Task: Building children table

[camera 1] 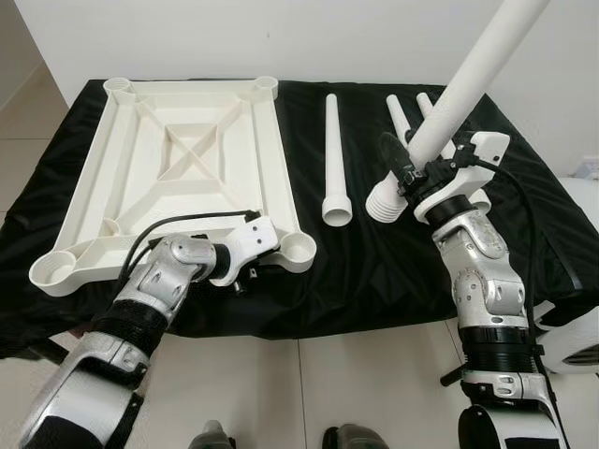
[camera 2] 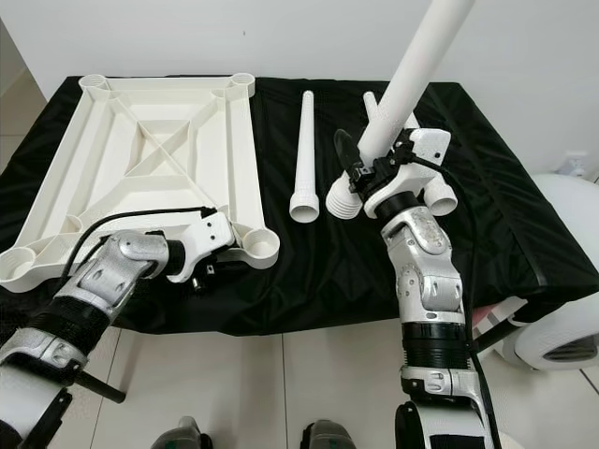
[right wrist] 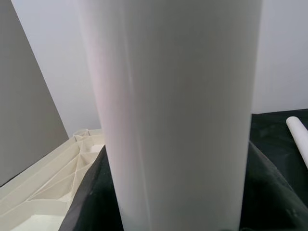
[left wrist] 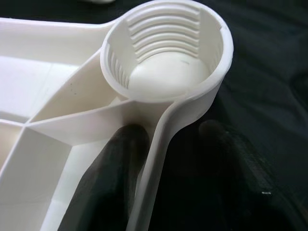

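The white table top [camera 1: 187, 159] lies upside down on the black cloth, with a threaded socket at each corner. My left gripper [left wrist: 168, 139] is at its near right corner, just left of the socket [left wrist: 166, 72]. One finger [left wrist: 120, 163] is inside the rim and the other outside, open around the rim. My right gripper [camera 1: 412, 170] is shut on a white table leg [camera 1: 459, 89]. That leg is held above the cloth, tilted up and to the right, its ribbed threaded end [camera 1: 384, 201] lowest. Another leg [camera 1: 333, 159] lies flat beside the top, and two more [camera 1: 401, 117] lie behind the held one.
The black cloth [camera 1: 374, 271] covers a low table whose near edge is right in front of me. A white rounded appliance [camera 1: 573, 327] stands on the tiled floor at the right. A white wall [camera 1: 328, 37] runs behind the table.
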Controlling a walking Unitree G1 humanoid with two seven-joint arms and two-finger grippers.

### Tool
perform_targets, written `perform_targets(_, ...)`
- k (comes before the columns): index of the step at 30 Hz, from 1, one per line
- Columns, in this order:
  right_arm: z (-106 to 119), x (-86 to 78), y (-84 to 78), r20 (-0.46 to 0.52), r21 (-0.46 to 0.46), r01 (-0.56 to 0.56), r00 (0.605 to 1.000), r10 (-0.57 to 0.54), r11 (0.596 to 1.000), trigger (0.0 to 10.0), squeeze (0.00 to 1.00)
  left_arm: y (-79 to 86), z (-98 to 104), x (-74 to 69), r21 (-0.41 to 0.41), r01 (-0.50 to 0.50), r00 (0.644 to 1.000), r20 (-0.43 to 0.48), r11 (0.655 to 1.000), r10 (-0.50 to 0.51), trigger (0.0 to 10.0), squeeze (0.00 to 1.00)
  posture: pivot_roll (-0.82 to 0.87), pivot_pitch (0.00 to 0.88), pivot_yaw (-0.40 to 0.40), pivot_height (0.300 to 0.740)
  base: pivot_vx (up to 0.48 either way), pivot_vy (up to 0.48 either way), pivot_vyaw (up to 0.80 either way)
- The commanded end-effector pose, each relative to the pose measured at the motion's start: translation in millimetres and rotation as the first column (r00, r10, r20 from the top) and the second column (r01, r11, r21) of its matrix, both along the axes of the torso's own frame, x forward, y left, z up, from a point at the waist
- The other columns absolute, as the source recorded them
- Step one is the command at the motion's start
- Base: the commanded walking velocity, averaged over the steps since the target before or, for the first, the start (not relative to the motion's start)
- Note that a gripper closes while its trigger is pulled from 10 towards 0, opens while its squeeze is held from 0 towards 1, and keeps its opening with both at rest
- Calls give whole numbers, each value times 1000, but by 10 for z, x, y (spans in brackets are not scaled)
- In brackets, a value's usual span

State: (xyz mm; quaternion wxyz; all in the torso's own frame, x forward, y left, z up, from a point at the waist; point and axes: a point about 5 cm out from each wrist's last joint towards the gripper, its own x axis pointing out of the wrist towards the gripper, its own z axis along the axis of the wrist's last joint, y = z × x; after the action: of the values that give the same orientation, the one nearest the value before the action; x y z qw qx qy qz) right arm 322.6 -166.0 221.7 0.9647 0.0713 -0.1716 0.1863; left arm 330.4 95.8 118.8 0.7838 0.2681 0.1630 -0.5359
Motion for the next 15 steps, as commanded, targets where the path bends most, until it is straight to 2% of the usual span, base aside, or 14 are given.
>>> perform_targets(1, 47, -12, 2, 16, 11, -1, 1000, 1, 1000, 10000, 0, -1, 31, 100, -14, -150, 984, 94, 989, 151, 10000, 0, -64, 21, 11, 740, 0, 0, 0)
perform_targets(3, 47, -13, 4, 15, 12, -1, 1000, 1, 1000, 10000, 0, -11, 33, 103, -15, -149, 984, 95, 989, 149, 10000, 0, -64, 21, 11, 740, 0, 0, 0)
perform_targets(4, 46, -15, 9, 15, 13, -1, 1000, 1, 1000, 10000, 0, -55, 28, 97, -22, -137, 986, 91, 990, 138, 2706, 0, -66, 22, 15, 740, 0, 0, 0)
perform_targets(6, 45, -16, 10, 15, 13, -1, 1000, 0, 1000, 10000, 0, -68, 27, 95, -26, -134, 987, 90, 991, 136, 2706, 0, -66, 22, 15, 740, 0, 0, 0)
perform_targets(7, 45, -18, 9, 15, 14, 0, 1000, 0, 1000, 10000, 0, -91, 25, 93, -27, -128, 987, 92, 991, 130, 0, 0, -68, 24, 16, 740, 0, 0, 0)
perform_targets(8, 45, -19, 9, 15, 18, 1, 1000, -1, 1000, 10000, 0, -125, 23, 104, -29, -136, 986, 96, 990, 138, 510, 0, -70, 24, 17, 740, 0, 0, 0)
perform_targets(11, 46, -20, 10, 14, 19, 1, 1000, -2, 1000, 10000, 0, -136, 23, 112, -30, -140, 985, 96, 990, 142, 510, 0, -70, 24, 17, 740, 0, 0, 0)
perform_targets(12, 44, -21, 11, 14, 19, 1, 1000, -1, 1000, 10000, 0, -171, 21, 111, -33, -136, 986, 96, 990, 138, 10000, 0, -75, 25, 13, 740, 0, 0, 0)
perform_targets(15, 39, -27, 21, 11, 18, -2, 1000, 2, 1000, 10000, 0, -256, 15, 97, -40, -117, 987, 103, 992, 121, 10000, 0, -81, 27, 11, 740, 0, 0, 0)
